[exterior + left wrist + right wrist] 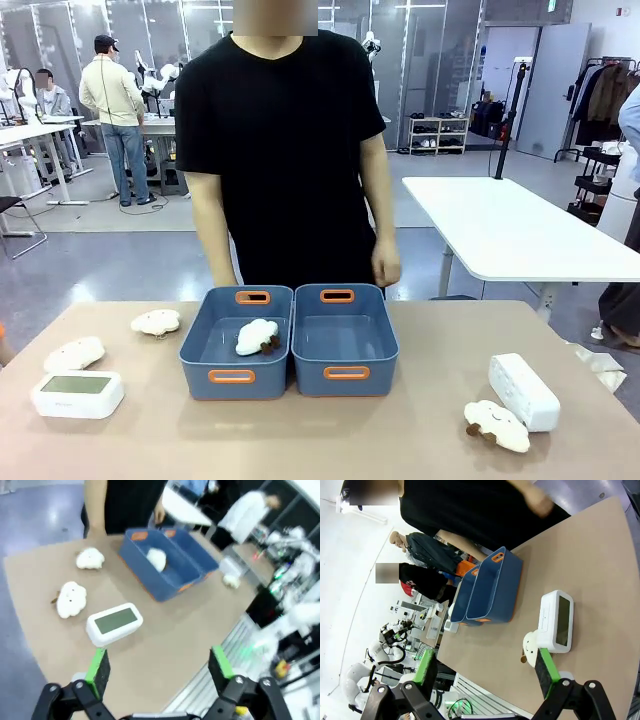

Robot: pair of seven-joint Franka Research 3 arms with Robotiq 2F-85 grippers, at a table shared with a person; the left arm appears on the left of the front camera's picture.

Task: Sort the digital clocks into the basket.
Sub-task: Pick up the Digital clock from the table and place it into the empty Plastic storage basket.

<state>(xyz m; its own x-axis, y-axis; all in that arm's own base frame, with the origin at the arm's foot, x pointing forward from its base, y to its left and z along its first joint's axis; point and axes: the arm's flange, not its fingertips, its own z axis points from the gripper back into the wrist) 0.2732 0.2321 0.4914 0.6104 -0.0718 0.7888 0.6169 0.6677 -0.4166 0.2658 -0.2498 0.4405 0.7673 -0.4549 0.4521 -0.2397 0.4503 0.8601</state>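
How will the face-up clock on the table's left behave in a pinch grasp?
The left clock looks like a rigid plastic shell, so it probably won't flex. Its smooth, rounded edges may slip in a grasp. Lying flat, it should slide rather than tip if pushed.

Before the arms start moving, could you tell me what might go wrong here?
The right clock touches a plush toy, so the right pincer might catch both. The left basket already holds another toy and looks like the right basket, so a clock could land in the wrong one.
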